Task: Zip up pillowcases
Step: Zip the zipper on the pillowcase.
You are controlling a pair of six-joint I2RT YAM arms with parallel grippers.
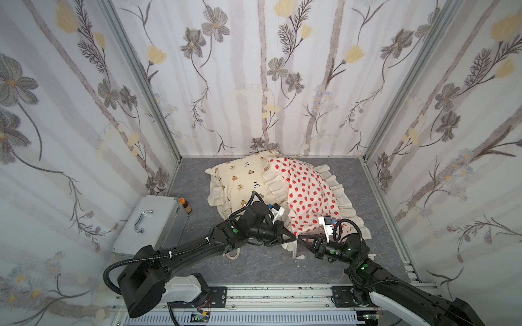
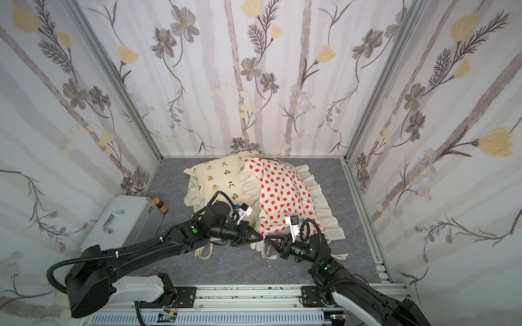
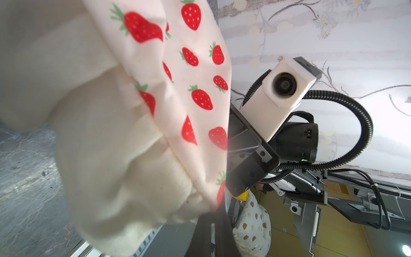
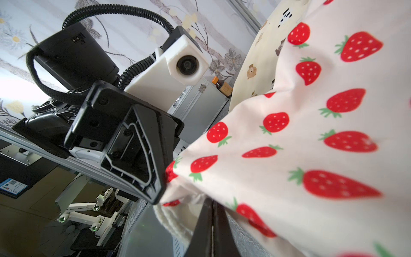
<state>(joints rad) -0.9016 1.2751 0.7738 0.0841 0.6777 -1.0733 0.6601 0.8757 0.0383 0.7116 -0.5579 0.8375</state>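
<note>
On the desk (image 1: pixel 268 265): both jaws pinched one corner

The strawberry pillowcase (image 1: pixel 310 194) lay partly over the bear pillowcase (image 1: pixel 237 180). Left jaws were clamped on its near corner; right jaws, closed just beside them, seemingly gripped the same hem. No zipper showed, so zipping looked barely begun, and the bear pillowcase had no jaws on it.

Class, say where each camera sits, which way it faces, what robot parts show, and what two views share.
Both top views: overhead, looking down at bear pillowcase and strawberry pillowcase; both arms show.
Left wrist: on left arm, facing strawberry pillowcase and right gripper.
Right wrist: on right arm, facing strawberry pillowcase and left gripper.
Shared: strawberry pillowcase.
</note>
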